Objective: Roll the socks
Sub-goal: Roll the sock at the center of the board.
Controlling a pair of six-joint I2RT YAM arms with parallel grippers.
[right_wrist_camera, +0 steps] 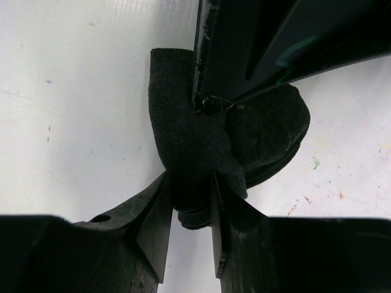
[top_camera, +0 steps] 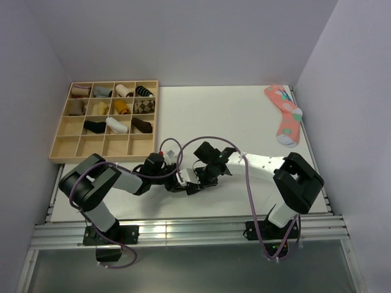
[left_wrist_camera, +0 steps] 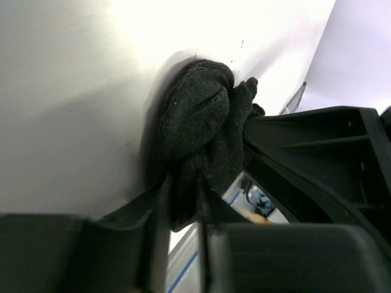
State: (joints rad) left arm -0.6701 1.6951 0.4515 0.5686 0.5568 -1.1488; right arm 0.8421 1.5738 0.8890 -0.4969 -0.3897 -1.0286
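The black socks (left_wrist_camera: pixel 198 119) are bunched into a lump on the white table, caught between my two grippers at the near middle. My left gripper (left_wrist_camera: pixel 182 201) has its fingers close together on a fold of the lump. My right gripper (right_wrist_camera: pixel 190 204) pinches the narrow waist of the socks (right_wrist_camera: pixel 189 140), and a rounded part bulges to the right. In the top view my left gripper (top_camera: pixel 182 180) and right gripper (top_camera: pixel 198 179) meet tip to tip and hide most of the fabric. The left gripper's dark finger (right_wrist_camera: pixel 244 49) presses on the lump from above in the right wrist view.
A wooden compartment tray (top_camera: pixel 61 143) at the back left holds several rolled sock bundles. A pink spotted sock (top_camera: pixel 286 116) lies flat at the far right by the wall. The table's metal front rail (top_camera: pixel 183 232) runs just behind the arm bases.
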